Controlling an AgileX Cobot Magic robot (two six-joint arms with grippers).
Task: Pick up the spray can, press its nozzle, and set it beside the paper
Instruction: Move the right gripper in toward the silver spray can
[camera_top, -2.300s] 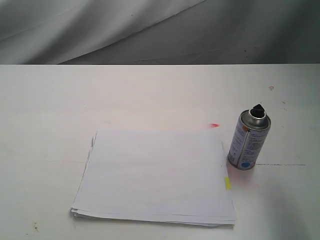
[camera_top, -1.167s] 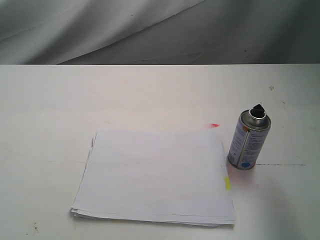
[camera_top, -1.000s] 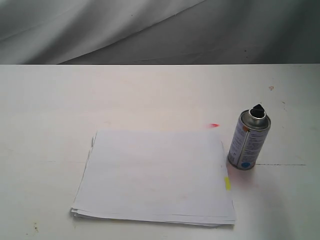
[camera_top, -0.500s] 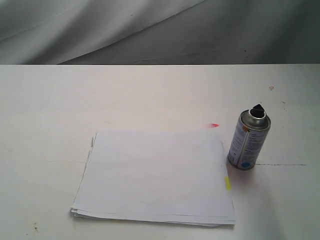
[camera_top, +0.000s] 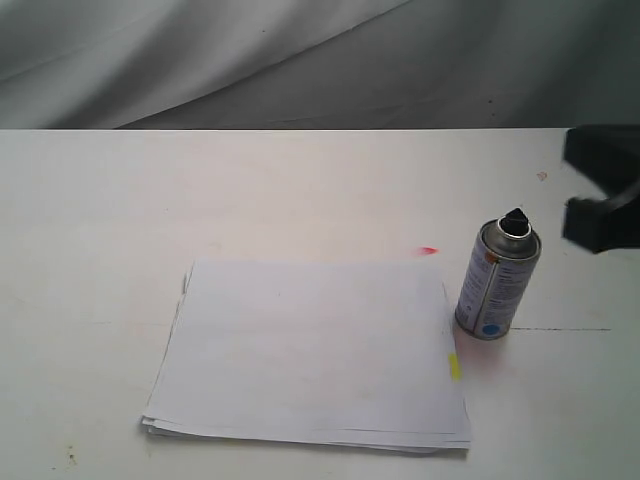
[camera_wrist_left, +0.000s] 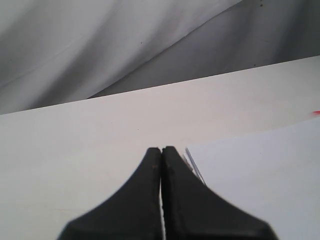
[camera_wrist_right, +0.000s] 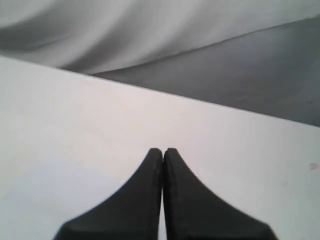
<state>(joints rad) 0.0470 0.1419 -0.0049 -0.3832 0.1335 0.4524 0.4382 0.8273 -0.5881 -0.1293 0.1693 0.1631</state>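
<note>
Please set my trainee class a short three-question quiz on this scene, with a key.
1. True or false: the spray can stands upright, to the right of the paper in the exterior view.
2. The right gripper is: A) wide open; B) shut and empty; C) shut on the can.
3. What colour is the small tab at the paper's edge nearest the can?
Key: 1 true; 2 B; 3 yellow.

White table (camera_top: 300, 180), red mark (camera_top: 429, 250), grey backdrop (camera_top: 250, 60)
</note>
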